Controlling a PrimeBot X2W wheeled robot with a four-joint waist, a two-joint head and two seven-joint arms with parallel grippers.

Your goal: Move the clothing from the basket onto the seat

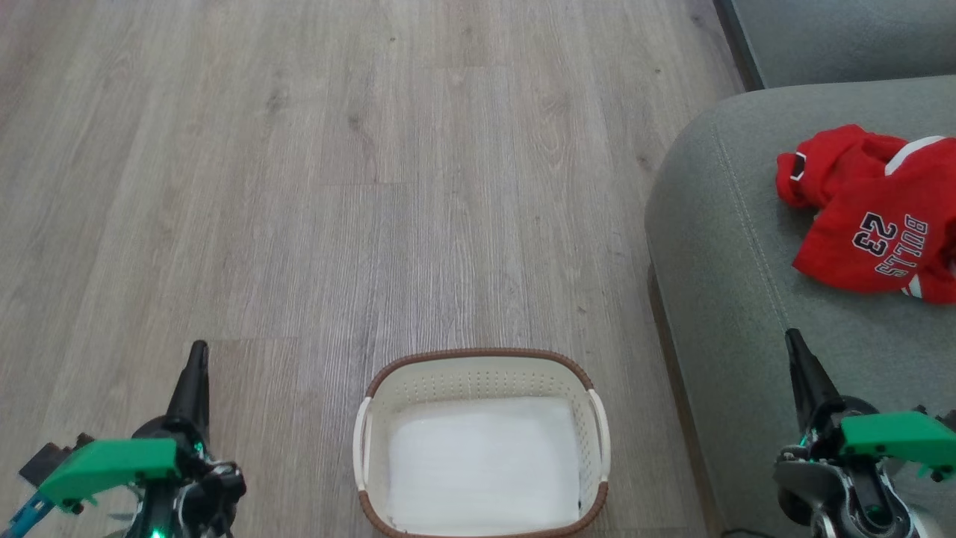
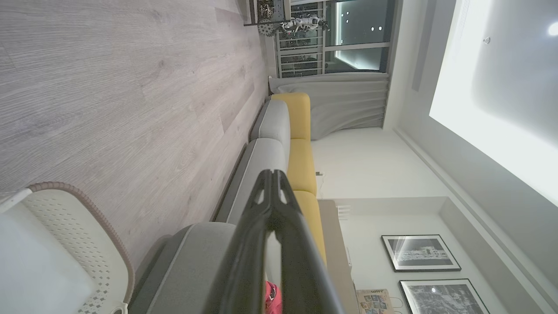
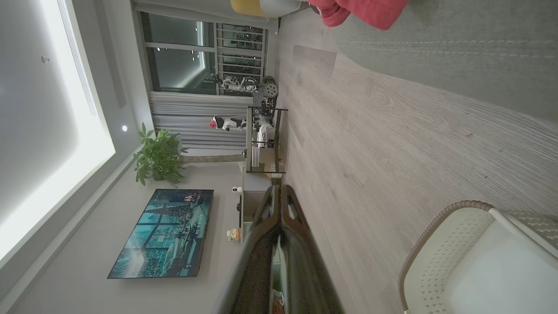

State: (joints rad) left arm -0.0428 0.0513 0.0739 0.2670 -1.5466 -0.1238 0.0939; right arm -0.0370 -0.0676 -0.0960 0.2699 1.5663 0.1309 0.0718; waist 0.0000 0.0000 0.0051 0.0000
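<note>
Left of the basket [image 1: 478,353], your left gripper [image 1: 197,359] has its jaws together on nothing, and the basket looks empty, so a reach into it would only risk tipping it. Right of the basket, your right gripper [image 1: 793,345], jaws also together, hangs by the seat [image 1: 717,246]. The red Bulls 23 jersey [image 1: 874,224] lies there, and a careless swing could snag it and drag it off.

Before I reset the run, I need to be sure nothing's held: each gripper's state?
Left gripper: shut, holding nothing.
Right gripper: shut, holding nothing.
</note>
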